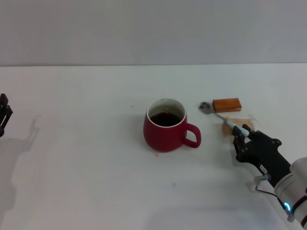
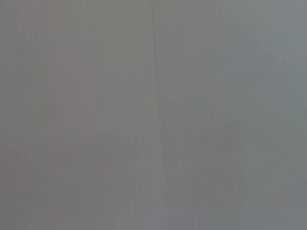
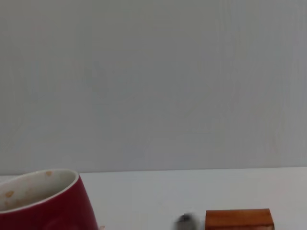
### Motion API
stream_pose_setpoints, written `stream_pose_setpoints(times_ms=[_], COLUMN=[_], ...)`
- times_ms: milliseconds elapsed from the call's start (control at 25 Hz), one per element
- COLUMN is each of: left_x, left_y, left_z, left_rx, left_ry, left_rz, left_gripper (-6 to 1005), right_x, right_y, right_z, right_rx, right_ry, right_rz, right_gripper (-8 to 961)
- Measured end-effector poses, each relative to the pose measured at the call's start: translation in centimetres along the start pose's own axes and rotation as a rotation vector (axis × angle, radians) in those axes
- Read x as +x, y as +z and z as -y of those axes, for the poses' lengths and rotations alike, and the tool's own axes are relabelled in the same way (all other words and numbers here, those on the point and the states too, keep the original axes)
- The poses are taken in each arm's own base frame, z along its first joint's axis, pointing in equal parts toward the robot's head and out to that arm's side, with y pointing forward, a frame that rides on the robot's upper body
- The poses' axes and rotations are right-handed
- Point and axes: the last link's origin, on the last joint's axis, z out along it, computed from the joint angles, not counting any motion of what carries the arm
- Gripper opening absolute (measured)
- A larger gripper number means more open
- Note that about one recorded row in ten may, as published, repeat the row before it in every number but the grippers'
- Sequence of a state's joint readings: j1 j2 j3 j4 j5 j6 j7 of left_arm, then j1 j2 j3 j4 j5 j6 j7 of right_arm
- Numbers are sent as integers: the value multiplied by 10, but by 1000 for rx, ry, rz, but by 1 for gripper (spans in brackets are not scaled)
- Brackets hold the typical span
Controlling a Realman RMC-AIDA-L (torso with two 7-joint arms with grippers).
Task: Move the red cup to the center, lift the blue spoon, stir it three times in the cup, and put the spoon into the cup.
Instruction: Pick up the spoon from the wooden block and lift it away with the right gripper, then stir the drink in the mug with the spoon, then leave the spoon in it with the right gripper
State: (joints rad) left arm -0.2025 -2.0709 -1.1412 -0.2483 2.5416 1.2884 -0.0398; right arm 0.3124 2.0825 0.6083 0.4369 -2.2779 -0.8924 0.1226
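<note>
The red cup (image 1: 165, 125) stands upright mid-table with dark liquid inside and its handle toward my right arm; its rim also shows in the right wrist view (image 3: 43, 201). The blue spoon (image 1: 221, 117) lies to the right of the cup, with its silver bowl beside an orange-brown block (image 1: 226, 104) and its pale handle pointing at my right gripper (image 1: 242, 135). The right gripper is low at the handle's end, and the handle tip reaches into it. The spoon's bowl shows blurred in the right wrist view (image 3: 186, 220). My left gripper (image 1: 4, 115) is parked at the far left edge.
The orange-brown block also shows in the right wrist view (image 3: 238, 219). A flat tan piece (image 1: 242, 120) lies under the spoon's handle. The white tabletop (image 1: 86, 163) stretches wide to the left and in front of the cup. The left wrist view shows only a grey surface.
</note>
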Motion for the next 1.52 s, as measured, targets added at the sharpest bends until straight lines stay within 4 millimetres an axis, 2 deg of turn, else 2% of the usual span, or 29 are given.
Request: stream_pose_setpoints(times_ms=[360,880,1000,1200,1360,1400,1440,1480,1520], left_x=[-1,-1,-2,-3,-3,-2,-2,-2,-2], left_y=[1,1,1,0,0,-1,-1,-1,-1], left_z=[1,1,1,1,1,1,1,1,1], left_rx=[-2,-3,-3,-1,0,1,1,2,2], left_ry=[6,6,6,5,4,4,4,4,4], left_rz=[5,8,12,18,16,15,15,15,15], left_gripper=[859,859,859,859,858,858,858,858,858], right_x=[-1,-14,-26,-39,-57,-68,-68,-79,-79], right_y=[1,-1,-3,-5,-4,-2,-2,0,0], right_z=[-4,-24,-34,-37,-45,-49,-49,-56,-56], right_rx=[-13,-36,-40,-64,-103,-123,-123,-146,-146], right_ry=[-45,-92,-99,-76,-58,-62,-62,-77,-77], right_rz=[5,80,123,148,168,163,163,145,145], right_gripper=[130,130,130,129,129,129,129,130,130])
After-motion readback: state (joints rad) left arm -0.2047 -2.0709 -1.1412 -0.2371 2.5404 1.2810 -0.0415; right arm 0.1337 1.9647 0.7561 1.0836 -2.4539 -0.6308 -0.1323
